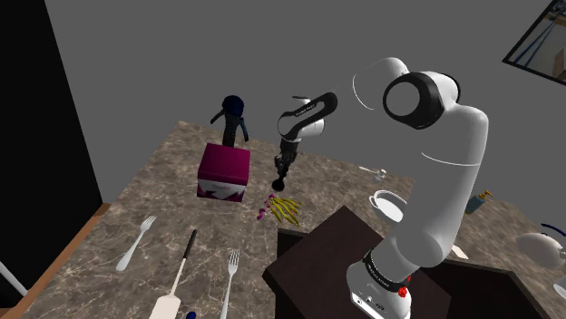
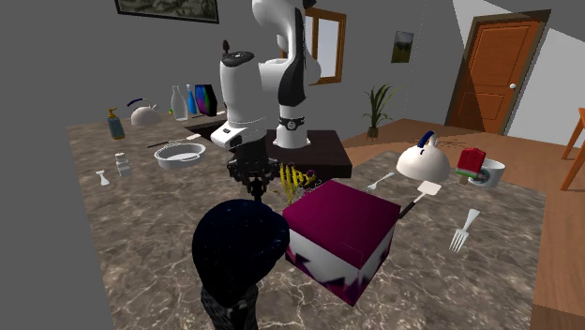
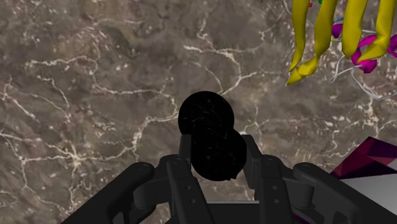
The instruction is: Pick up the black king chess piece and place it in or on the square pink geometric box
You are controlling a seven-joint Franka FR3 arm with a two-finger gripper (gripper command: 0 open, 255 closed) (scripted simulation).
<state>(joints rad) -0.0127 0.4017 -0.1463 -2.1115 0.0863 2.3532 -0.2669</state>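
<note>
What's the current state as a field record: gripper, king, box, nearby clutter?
gripper: shut on black king, fingers clasping its sides
black king: in the gripper, still standing on the marble counter
pink box: on the counter, to the shoulder view's left of the gripper, not touching it
placed: not yet
nearby: yellow-and-magenta bunch on the counter beside the gripper

Arm (image 1: 444, 186): glossy white rounded links, dark joints. Round black joint cap (image 1: 413, 98), white rim. Black band near base with small pale print, red dot beside it. Dark wrist link (image 1: 304, 113), faint pale marking. Jaws all black, matte; blocky fingers (image 3: 186, 181).
</note>
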